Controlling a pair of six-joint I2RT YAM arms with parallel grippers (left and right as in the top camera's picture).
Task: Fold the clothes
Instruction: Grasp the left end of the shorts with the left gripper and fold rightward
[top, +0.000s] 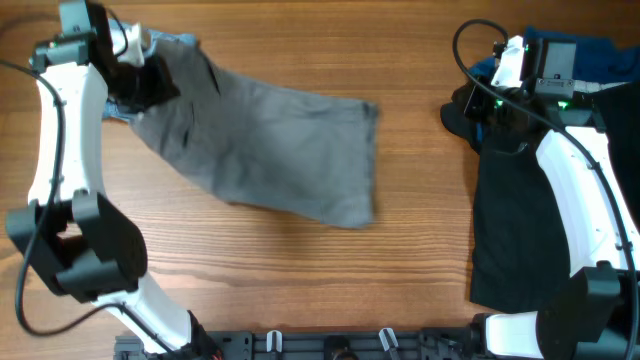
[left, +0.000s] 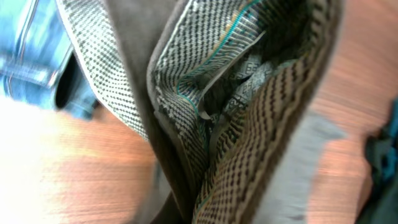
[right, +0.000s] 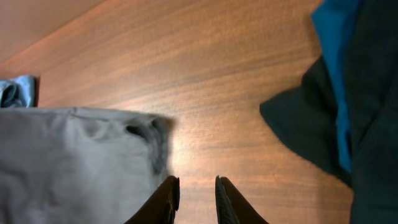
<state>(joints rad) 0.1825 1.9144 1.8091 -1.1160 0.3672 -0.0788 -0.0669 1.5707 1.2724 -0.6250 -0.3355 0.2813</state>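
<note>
1. Left pincer (top: 140, 82): at the far-left corner, clamped by the look on the waistband of the shorts (top: 280, 150); fingers themselves hidden behind cloth in the wrist view.
2. Right pincer (right: 196, 185): fingers close, with a narrow gap, gripping nothing; raised over bare wood between the shorts and the black garment (top: 510, 220), toward the far edge.
3. Shorts: spread from the far-left corner toward mid-table (top: 400, 280), waistband lifted with patterned lining turned out, legs lying flat.
4. Risks:
   - Likely to drag the denim (left: 25, 62) underneath along if pulled.
   - Could slip free with a bite on lining only.
   - Might fold crooked with just one end held.
   - Could snag the black garment on a reach across.
5. Count: two pincers; four garments, namely one shorts, one denim, one black garment, and one blue garment (top: 600, 55) at the far-right corner.
</note>
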